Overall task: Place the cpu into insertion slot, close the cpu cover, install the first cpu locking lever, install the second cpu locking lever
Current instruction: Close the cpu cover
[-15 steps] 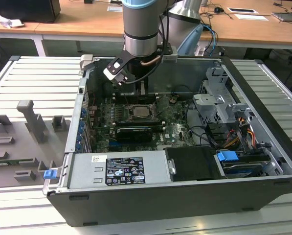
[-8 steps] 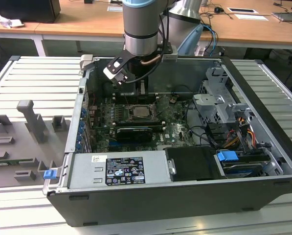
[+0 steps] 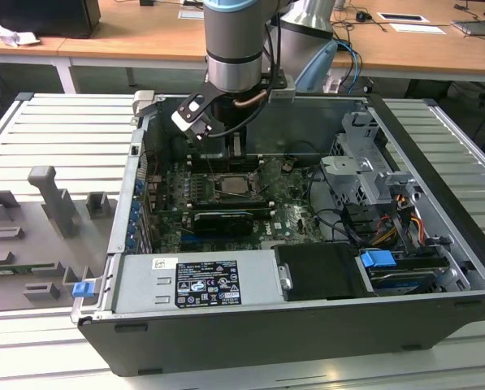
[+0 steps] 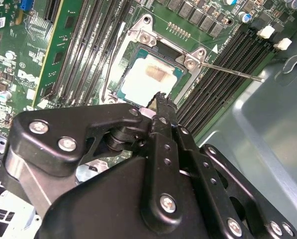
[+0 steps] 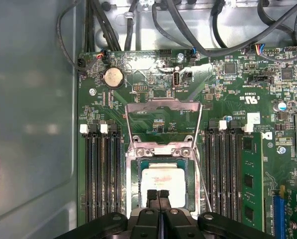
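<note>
The cpu (image 5: 163, 181), a pale square chip, lies flat in the insertion slot (image 5: 134, 179) on the green board; it shows too in the second wrist view (image 4: 148, 79). The cpu cover (image 5: 163, 104) is swung back open, and bare board shows through its window. One thin locking lever (image 5: 203, 179) stands free beside the slot, sticking out over the memory slots (image 4: 233, 72). My gripper (image 5: 158, 194) is shut with nothing between its fingers. Its tips hover at the cpu's near edge (image 4: 160, 99). In the exterior view the gripper (image 3: 227, 154) hangs just above the slot (image 3: 234, 188).
Long black memory slots (image 5: 101, 174) flank the socket on both sides. Black cables (image 5: 188, 25) run along the case wall past the board. A drive cage (image 3: 364, 162) and the power supply (image 3: 197, 280) fill the case around the board. Grey fixtures (image 3: 55, 199) sit on the table beside the case.
</note>
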You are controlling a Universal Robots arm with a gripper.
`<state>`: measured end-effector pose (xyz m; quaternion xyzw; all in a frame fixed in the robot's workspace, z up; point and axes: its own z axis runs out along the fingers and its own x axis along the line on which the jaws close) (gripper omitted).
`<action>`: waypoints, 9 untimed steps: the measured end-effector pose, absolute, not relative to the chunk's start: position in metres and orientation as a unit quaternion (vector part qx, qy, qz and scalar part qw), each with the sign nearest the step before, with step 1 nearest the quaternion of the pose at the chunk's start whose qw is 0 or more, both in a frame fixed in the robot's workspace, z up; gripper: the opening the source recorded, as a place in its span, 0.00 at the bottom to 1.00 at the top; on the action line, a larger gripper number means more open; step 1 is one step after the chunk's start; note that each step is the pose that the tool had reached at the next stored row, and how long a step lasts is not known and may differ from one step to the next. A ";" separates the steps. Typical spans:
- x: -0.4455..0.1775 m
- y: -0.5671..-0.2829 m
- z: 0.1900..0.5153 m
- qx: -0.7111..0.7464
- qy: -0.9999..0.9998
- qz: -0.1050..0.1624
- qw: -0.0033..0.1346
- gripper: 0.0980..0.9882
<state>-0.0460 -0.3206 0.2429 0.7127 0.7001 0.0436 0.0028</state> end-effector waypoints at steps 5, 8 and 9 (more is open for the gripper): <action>-0.046 -0.321 0.244 0.713 0.700 0.044 0.003 0.01; -0.046 -0.321 0.244 0.713 0.700 0.044 0.003 0.01; -0.046 -0.321 0.245 0.713 0.700 0.044 0.003 0.01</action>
